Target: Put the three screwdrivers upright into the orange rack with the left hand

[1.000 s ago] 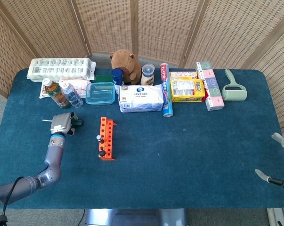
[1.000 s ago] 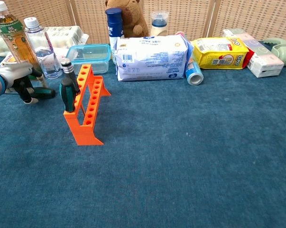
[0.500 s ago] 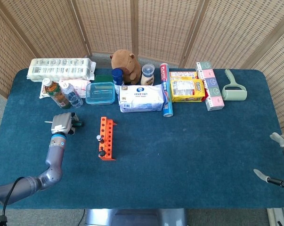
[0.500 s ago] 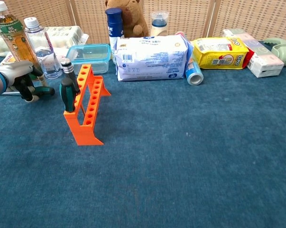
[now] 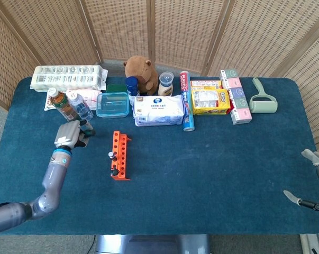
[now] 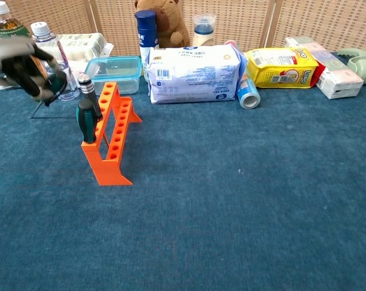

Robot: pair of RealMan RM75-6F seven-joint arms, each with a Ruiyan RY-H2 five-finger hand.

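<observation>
Two screwdrivers (image 6: 85,115) stand in the rack (image 6: 110,136); one remains.
Your left hand (image 6: 22,60) holds the third screwdriver (image 6: 49,85) aloft, its thin shaft pointing down-left; the rack sits just right.

Screened tabletop (image 5: 212,159) robot-demo setup

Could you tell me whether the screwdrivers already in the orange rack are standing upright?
Yes: two screwdrivers stand upright in the orange rack, handles up, at its near end.
</observation>
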